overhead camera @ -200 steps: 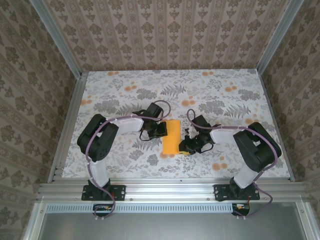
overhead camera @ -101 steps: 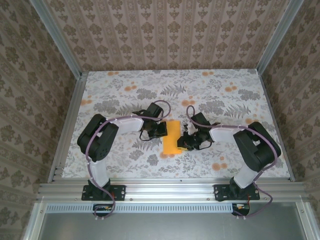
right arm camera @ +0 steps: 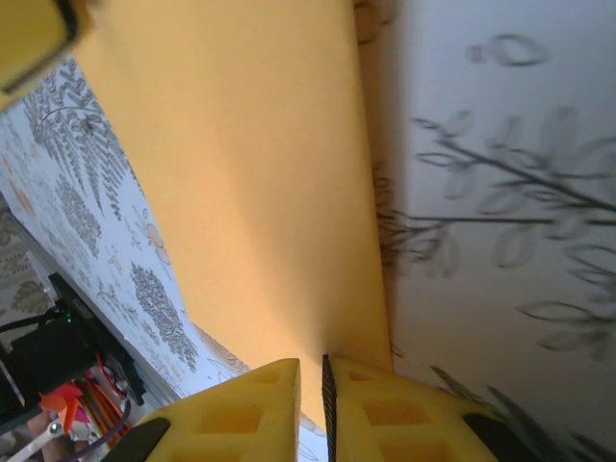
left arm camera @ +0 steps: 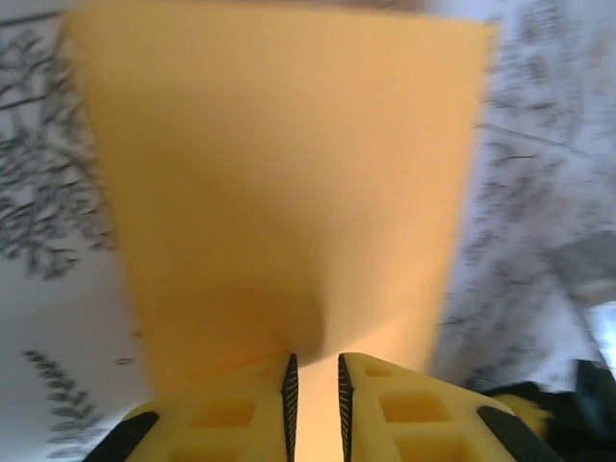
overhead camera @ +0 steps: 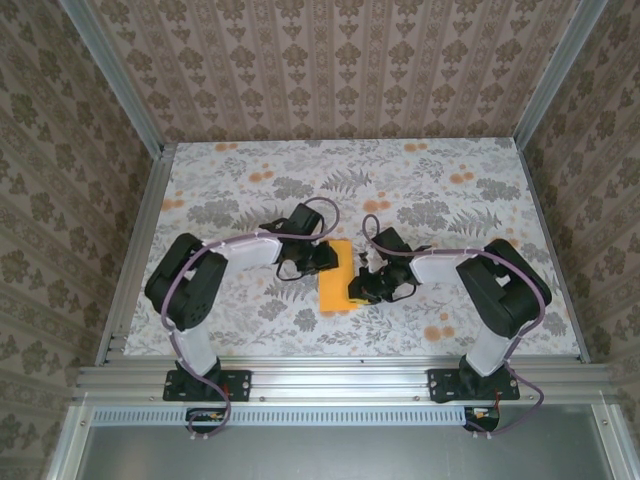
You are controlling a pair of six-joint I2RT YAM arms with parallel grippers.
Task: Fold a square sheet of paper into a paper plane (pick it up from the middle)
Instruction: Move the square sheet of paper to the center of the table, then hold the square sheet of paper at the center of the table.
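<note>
The square sheet of paper [overhead camera: 336, 284] is bright orange and folded into a narrow oblong, not a plane's dart shape. It lies slightly tilted at the table's middle, between both grippers. My left gripper [overhead camera: 324, 258] is at its upper left edge. In the left wrist view its jaws [left arm camera: 316, 371] stand a little apart, with the paper [left arm camera: 279, 173] spreading ahead of them and nothing pinched. My right gripper [overhead camera: 361, 287] is at the paper's right edge. In the right wrist view it [right arm camera: 312, 373] is not yet shut at the paper's near end [right arm camera: 250, 173], whose long edge casts a shadow on the cloth.
The flower-printed tablecloth [overhead camera: 250, 180] covers the table. Patterned walls stand on three sides, and an aluminium rail [overhead camera: 340, 375] runs along the near edge. A yellow finger of the left gripper [right arm camera: 29, 34] shows at the top left of the right wrist view.
The right gripper has moved left with the paper, which has shifted left and tilted. The left gripper's jaws have parted a little.
</note>
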